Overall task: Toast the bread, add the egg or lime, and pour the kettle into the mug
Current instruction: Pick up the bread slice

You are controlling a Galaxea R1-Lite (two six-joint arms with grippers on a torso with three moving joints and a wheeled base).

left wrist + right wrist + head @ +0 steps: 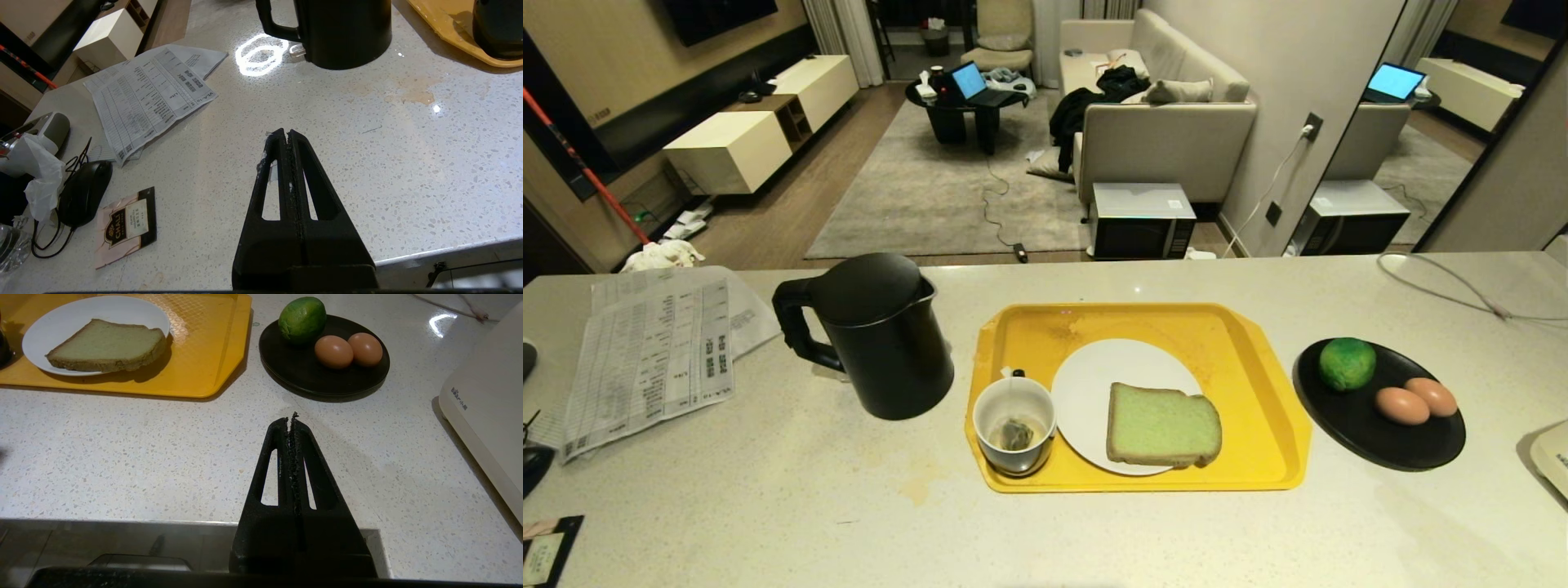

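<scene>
The pale green bread [1164, 425] [108, 345] lies on a white plate [1086, 384] in a yellow tray [1258, 384]. A white mug [1014, 425] holding a tea bag stands in the tray's near left corner. The black kettle [870, 333] [343, 28] stands left of the tray, handle to the left. A lime [1347, 363] [302, 319] and two eggs [1402, 405] [334, 351] rest on a black plate [1372, 433]. Neither arm shows in the head view. My left gripper [287, 132] is shut and empty over the near counter, short of the kettle. My right gripper [291, 419] is shut and empty, short of the black plate.
Printed papers [654, 351] lie at the counter's left, with a computer mouse [83, 192] and a tea sachet [126, 224] near the front edge. A cream appliance [486, 400] stands at the far right. A grey cable [1454, 286] runs along the back right.
</scene>
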